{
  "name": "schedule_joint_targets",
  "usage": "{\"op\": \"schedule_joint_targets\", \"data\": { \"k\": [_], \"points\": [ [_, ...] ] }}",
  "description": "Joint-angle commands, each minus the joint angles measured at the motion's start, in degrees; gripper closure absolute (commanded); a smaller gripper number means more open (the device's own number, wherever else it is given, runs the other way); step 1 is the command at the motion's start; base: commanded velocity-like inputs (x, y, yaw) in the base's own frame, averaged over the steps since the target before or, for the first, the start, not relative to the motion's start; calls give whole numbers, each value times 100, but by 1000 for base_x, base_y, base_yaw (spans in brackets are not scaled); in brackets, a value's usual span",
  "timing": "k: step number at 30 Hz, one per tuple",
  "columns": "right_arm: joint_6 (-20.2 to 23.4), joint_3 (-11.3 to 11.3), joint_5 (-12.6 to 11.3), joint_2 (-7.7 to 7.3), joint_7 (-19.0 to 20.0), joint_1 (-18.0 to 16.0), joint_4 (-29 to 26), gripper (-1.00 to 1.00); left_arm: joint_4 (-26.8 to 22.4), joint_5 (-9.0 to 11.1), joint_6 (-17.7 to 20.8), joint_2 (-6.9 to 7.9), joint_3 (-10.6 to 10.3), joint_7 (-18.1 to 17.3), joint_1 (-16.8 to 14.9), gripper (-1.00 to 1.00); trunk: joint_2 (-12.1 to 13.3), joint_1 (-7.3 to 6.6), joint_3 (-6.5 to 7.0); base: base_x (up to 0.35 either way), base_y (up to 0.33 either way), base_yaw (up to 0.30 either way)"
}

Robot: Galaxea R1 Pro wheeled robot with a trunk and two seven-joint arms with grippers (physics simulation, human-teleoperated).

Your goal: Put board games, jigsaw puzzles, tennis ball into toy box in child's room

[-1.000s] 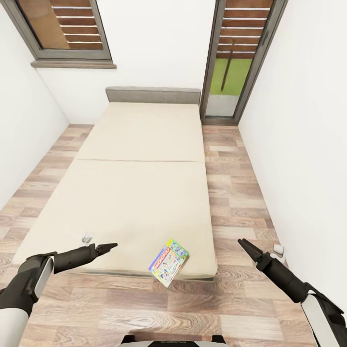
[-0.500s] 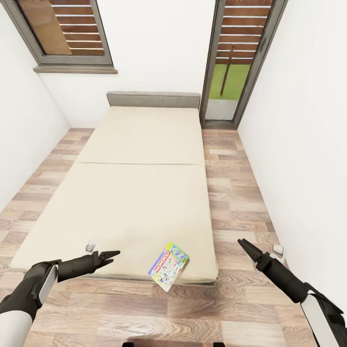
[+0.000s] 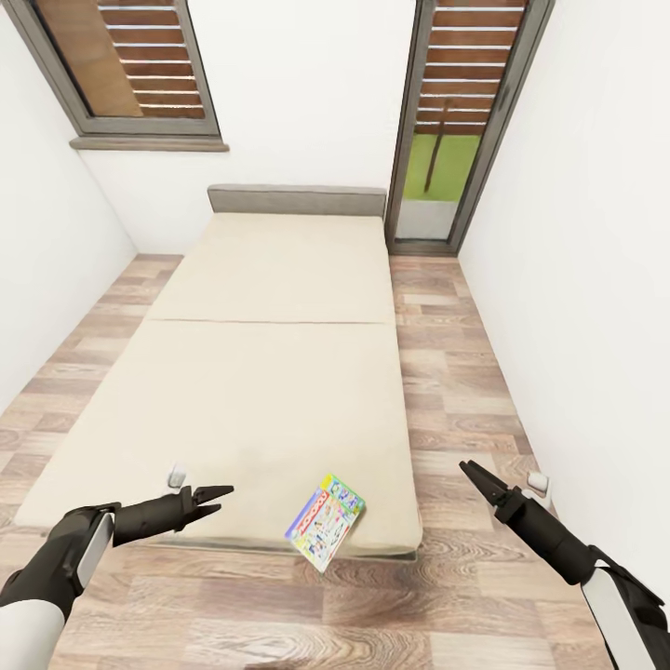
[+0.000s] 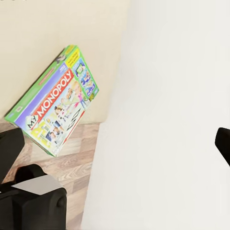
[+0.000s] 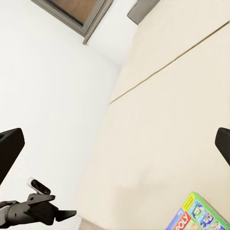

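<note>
One board game [image 3: 325, 519], a flat box with a green edge and a busy cartoon lid, lies on the near right corner of the bed [image 3: 270, 372] and overhangs its front edge. The left wrist view shows its lid [image 4: 52, 108] reading "My Monopoly". My left gripper [image 3: 216, 496] hovers open over the bed's near edge, to the left of the box and apart from it. Over the floor to the right of the bed, my right gripper [image 3: 473, 475] is open and holds nothing. The right wrist view catches a corner of the box [image 5: 199, 215] and the left gripper [image 5: 52, 213].
The grey headboard [image 3: 296, 200] stands against the far white wall to the right of a dark-framed window [image 3: 121, 65]. A tall glazed door [image 3: 461, 121] is at the far right. A strip of plank floor [image 3: 456, 372] runs between the bed and the right wall [image 3: 586, 279].
The whole picture has shifted down a little, so the camera moved. My left gripper's fingers have spread apart and the arm sits slightly lower. The board game has stayed put.
</note>
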Motion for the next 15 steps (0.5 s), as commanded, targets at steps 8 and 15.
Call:
{"op": "schedule_joint_targets", "data": {
  "k": [8,15],
  "points": [
    [52,4,-44,9,2,-2,-16,-100,1,16,83,-6,5,-8,-4,-100,-327,178,-73,-87,0,0],
    [52,12,-44,16,-4,-2,-28,-100,4,16,98,-6,7,-6,-7,-100,-608,331,-132,-264,0,0]
  ]
}}
